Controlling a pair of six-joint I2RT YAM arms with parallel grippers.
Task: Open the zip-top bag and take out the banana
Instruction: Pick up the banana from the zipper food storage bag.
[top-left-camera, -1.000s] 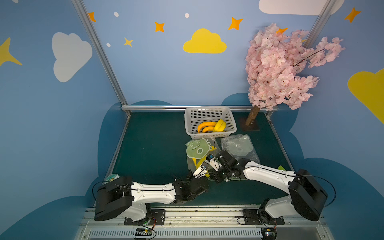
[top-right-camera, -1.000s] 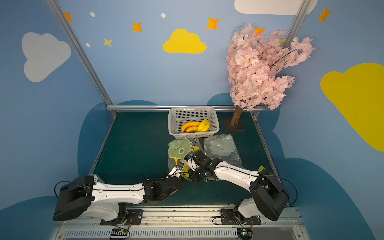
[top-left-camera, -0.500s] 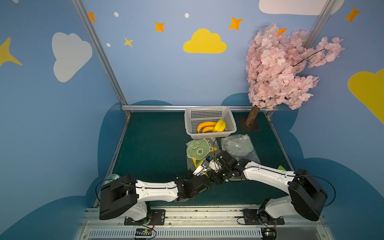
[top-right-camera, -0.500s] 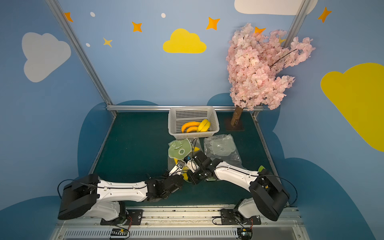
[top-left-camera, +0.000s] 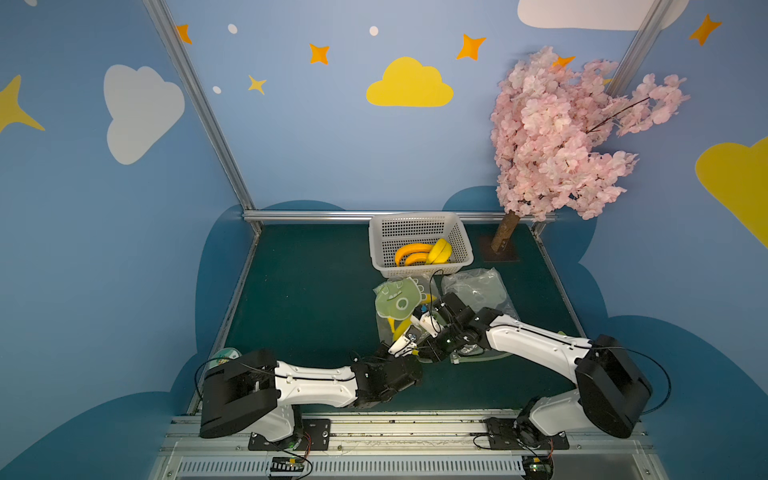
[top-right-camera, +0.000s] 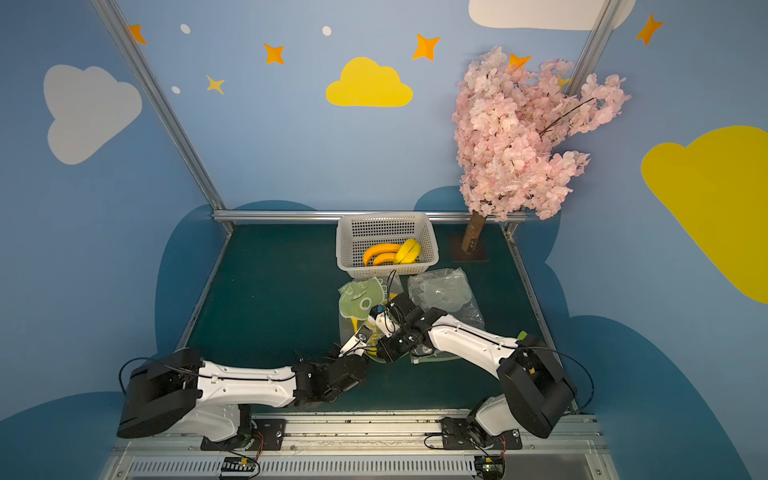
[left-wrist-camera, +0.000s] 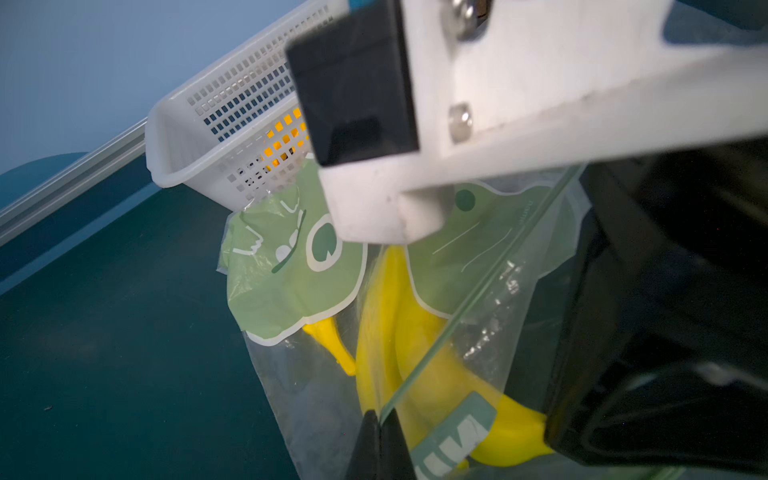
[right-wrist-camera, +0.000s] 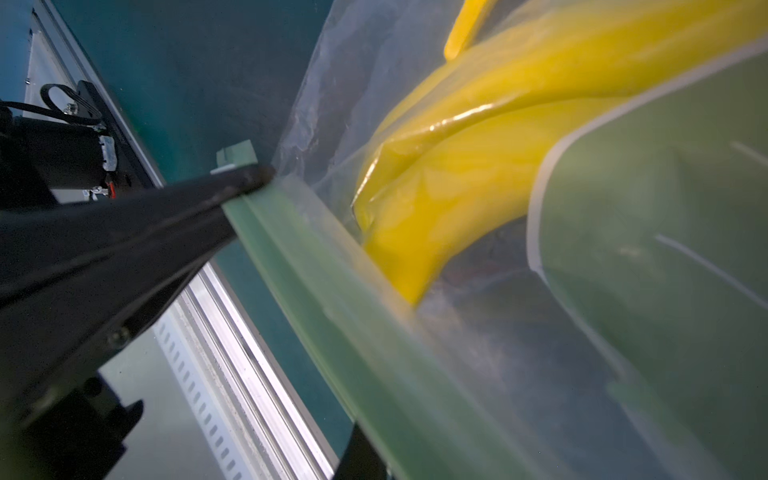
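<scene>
The zip-top bag (top-left-camera: 397, 301) with a green dinosaur print lies on the green mat just in front of the basket, in both top views (top-right-camera: 357, 301). A yellow banana (left-wrist-camera: 399, 332) shows through its clear plastic (right-wrist-camera: 457, 166). My left gripper (left-wrist-camera: 380, 419) is shut on one end of the bag's green zip strip (right-wrist-camera: 316, 266). The strip runs taut from there to my right gripper (right-wrist-camera: 365, 453), which is shut on it further along. Seen from above, the left gripper (top-left-camera: 409, 343) and right gripper (top-left-camera: 419, 322) meet over the bag's near end.
A white basket (top-left-camera: 415, 216) holding loose bananas (top-left-camera: 419, 253) stands right behind the bag. A second, crumpled clear bag (top-left-camera: 478, 291) lies to the right, partly under my right arm. A pink blossom tree (top-left-camera: 505, 237) stands at the back right corner.
My left gripper has come down very slightly. Both grippers have stayed shut on the zip strip, and the bag has hardly shifted.
</scene>
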